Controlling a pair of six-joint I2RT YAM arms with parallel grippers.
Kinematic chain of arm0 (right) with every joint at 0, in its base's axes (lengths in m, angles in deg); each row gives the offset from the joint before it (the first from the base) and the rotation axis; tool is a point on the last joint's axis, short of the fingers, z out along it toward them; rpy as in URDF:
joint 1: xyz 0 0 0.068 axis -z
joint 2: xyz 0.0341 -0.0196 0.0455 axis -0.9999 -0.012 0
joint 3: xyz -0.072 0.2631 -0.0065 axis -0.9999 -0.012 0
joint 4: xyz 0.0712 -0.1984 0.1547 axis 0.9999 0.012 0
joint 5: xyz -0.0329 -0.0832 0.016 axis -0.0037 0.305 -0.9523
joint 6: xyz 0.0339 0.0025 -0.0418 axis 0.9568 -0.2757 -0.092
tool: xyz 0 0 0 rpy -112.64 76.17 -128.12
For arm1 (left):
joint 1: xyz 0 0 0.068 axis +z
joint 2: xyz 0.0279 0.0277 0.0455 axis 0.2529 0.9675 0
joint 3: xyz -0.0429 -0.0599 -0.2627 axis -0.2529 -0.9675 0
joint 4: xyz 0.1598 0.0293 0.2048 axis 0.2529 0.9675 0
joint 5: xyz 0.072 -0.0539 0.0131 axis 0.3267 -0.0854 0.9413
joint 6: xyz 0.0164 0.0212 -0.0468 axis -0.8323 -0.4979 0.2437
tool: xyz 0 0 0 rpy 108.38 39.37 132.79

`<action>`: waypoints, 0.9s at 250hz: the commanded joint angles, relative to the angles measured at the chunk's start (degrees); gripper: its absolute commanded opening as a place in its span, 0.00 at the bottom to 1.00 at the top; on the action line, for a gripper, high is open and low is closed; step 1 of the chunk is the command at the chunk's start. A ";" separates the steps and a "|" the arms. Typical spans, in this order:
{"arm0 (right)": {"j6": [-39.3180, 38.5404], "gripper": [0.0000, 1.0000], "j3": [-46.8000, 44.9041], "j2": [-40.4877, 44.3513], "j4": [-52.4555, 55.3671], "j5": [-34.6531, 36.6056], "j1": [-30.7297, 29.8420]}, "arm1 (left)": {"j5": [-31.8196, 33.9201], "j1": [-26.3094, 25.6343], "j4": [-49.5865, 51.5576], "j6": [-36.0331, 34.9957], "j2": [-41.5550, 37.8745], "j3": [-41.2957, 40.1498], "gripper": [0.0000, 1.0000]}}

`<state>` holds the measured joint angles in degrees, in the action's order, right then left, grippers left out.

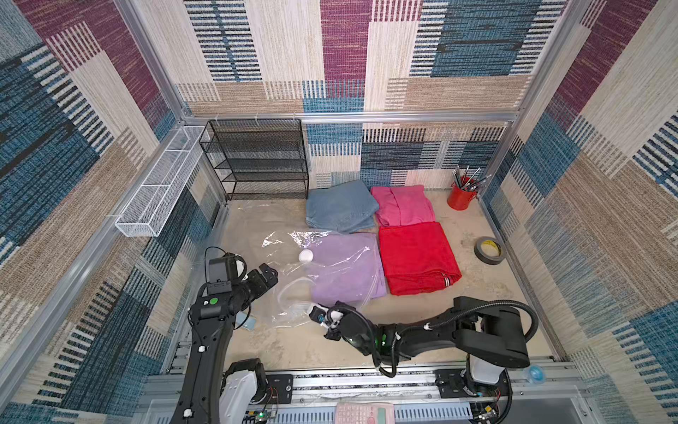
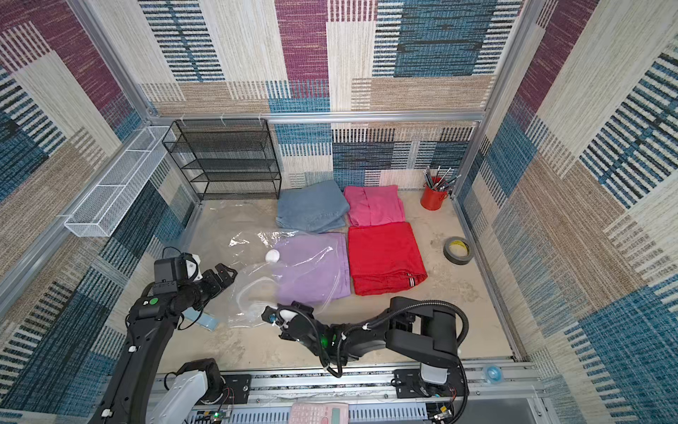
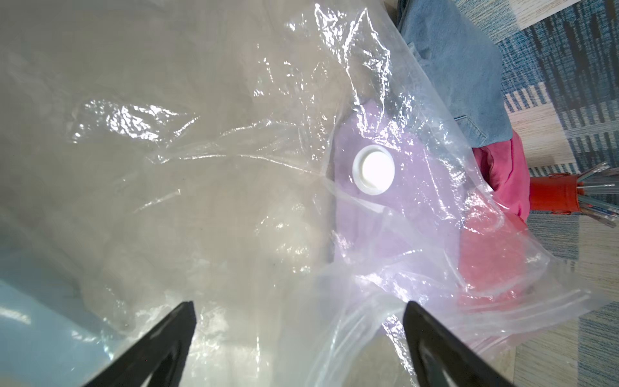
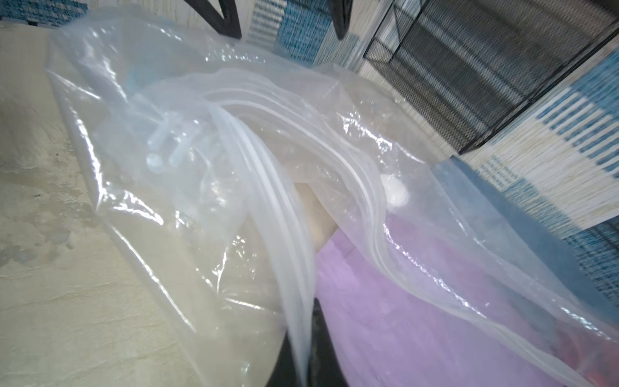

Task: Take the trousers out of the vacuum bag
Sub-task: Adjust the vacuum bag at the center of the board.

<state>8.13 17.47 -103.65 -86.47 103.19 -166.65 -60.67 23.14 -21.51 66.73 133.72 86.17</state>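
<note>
Right now the right gripper (image 1: 316, 312), low in mid-frame, is pinching the mouth edge of the bag (image 1: 290, 293). The lilac trousers (image 1: 348, 273) are lying inside it, just up-frame and rightward. The left gripper (image 1: 270, 273) is hanging wide open over the plastic, seemingly slightly farther off.

Patchwork woven walls (image 1: 330, 55); scuffed beige floor (image 1: 466, 235); black mesh shelf (image 1: 257, 158) against the back wall.

Black mesh shelf rack (image 1: 257, 158) standing against the back wall; white wire basket (image 1: 161, 183) fixed along the side rail; red cup (image 1: 458, 201) holding pens (image 1: 469, 179) in the far corner; grey tape roll (image 1: 488, 260) lying flat near the side wall; pink calculator (image 1: 363, 413) at the front edge.
</note>
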 commanded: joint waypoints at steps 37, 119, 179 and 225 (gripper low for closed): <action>-3.56 0.00 -1.66 -3.91 -15.48 -0.96 -1.95 | -3.44 0.02 -1.14 0.16 1.62 1.06 0.99; 13.87 0.69 1.11 12.70 8.01 -19.25 -1.85 | -7.60 -0.06 3.63 -0.51 -3.22 2.65 0.98; 38.85 0.75 6.91 25.69 31.35 -23.07 8.28 | -6.77 -2.43 14.04 -3.14 -10.53 5.10 0.94; 59.61 0.79 10.73 29.95 48.78 -21.28 20.15 | -2.50 -9.21 22.14 -3.17 -14.75 8.35 0.92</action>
<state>48.37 26.08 -75.15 -53.73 83.10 -152.66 -66.24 17.61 -6.86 64.77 120.33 93.37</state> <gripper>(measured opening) 0.767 0.930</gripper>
